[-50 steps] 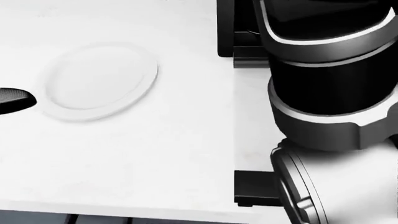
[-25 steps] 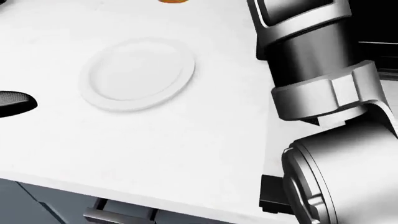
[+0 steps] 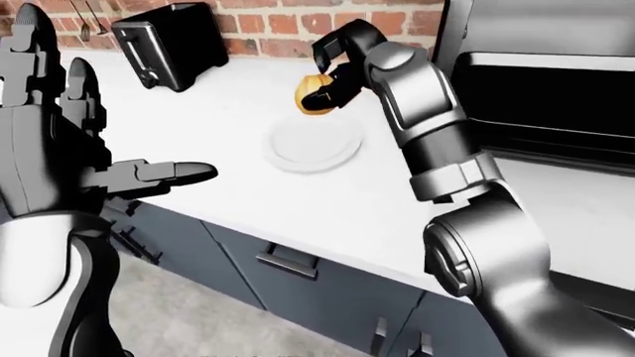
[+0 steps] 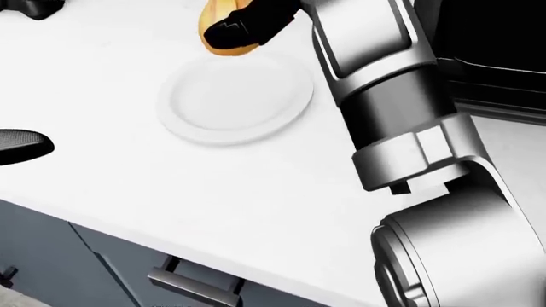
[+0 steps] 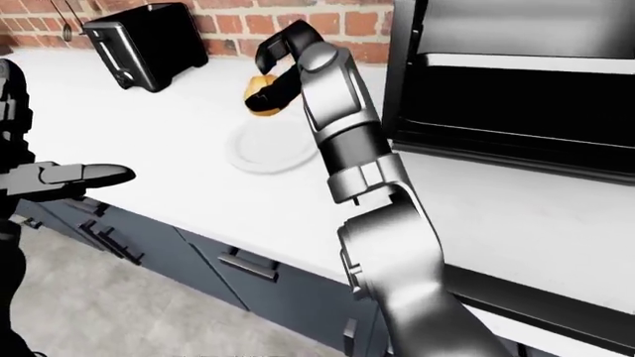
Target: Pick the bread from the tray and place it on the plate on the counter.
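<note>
My right hand is shut on the golden-brown bread and holds it in the air just above the top edge of the white plate. The plate lies on the white counter. In the head view the bread hangs over the plate's upper rim, gripped by dark fingers. My left hand is open, fingers spread, raised at the left of the left-eye view, well away from the plate. The tray is not in view.
A black toaster stands on the counter by the brick wall at top left. A dark oven or microwave front fills the right. Grey drawers with handles run below the counter edge.
The head view has shifted, so the plate slid right and up in the picture. My right arm has swung in and the bread now shows over the plate's rim.
</note>
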Robot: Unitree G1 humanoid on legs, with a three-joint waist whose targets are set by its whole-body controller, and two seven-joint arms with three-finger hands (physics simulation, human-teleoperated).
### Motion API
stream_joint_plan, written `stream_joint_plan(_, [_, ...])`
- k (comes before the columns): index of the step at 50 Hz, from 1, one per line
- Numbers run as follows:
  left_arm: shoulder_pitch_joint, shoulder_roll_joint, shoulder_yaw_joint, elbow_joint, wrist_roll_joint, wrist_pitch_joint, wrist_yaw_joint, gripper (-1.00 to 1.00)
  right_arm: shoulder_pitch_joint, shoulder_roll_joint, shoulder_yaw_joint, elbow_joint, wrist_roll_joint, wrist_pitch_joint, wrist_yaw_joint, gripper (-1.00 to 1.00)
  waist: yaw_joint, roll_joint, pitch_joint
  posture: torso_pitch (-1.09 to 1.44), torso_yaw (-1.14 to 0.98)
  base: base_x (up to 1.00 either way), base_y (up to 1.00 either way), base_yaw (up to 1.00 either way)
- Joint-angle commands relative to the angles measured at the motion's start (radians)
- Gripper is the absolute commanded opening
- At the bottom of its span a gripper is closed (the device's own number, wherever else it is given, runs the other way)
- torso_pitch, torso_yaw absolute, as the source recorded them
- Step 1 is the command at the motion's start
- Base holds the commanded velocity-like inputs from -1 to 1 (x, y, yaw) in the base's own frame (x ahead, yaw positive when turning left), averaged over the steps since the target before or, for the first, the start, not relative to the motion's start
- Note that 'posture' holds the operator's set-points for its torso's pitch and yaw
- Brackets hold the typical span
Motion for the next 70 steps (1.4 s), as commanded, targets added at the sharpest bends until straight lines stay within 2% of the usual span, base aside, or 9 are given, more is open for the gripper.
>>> stream_joint_plan(1, [-0.02, 0.014, 0.012, -0.02, 0.007, -0.027, 0.001, 1.0, -0.044, -0.009, -0.007, -0.03, 0.002, -0.045, -0.017, -1.0, 0.004, 0.003, -0.028, 0.0, 0.57, 0.0, 0.0, 0.0])
stream_joint_plan(11, [-0.012, 0.012, 0.007, -0.026, 0.025, -0.036, -0.02, 1.0, -0.025, -0.011, -0.013, 0.032, 0.013, -0.093, -0.044, -1.0, 0.039, 0.0, -0.035, 0.0, 0.59, 0.0, 0.0, 0.0])
stream_joint_plan(26, [-0.039, 0.021, 0.005, -0.022, 0.03, -0.014, -0.023, 1.0, -0.014, -0.028, -0.027, 0.168, 0.037, -0.191, -0.119, -1.0, 0.059, -0.003, -0.041, 0.0, 0.59, 0.0, 0.0, 0.0])
stream_joint_plan(63, [-0.022, 0.016, 0.016, -0.044, 0.046, -0.008, -0.039, 1.0, 0.04, -0.024, -0.017, 0.229, -0.018, -0.208, -0.173, -1.0, 0.077, -0.009, -0.047, 0.0, 0.59, 0.0, 0.0, 0.0])
stream_joint_plan(66, [-0.027, 0.018, 0.014, -0.041, 0.045, -0.007, -0.039, 1.0, 0.039, -0.025, -0.015, 0.231, -0.023, -0.209, -0.175, -0.9, 0.078, -0.009, -0.047, 0.0, 0.59, 0.0, 0.0, 0.0])
stream_joint_plan(67, [-0.03, 0.02, 0.014, -0.041, 0.045, -0.005, -0.039, 1.0, 0.04, -0.026, -0.014, 0.232, -0.026, -0.21, -0.175, -0.78, 0.078, -0.009, -0.047, 0.0, 0.59, 0.0, 0.0, 0.0])
stream_joint_plan(70, [-0.038, 0.024, 0.016, -0.042, 0.041, 0.003, -0.038, 1.0, 0.041, -0.029, -0.016, 0.247, -0.031, -0.221, -0.19, -0.71, 0.079, -0.009, -0.047, 0.0, 0.59, 0.0, 0.0, 0.0])
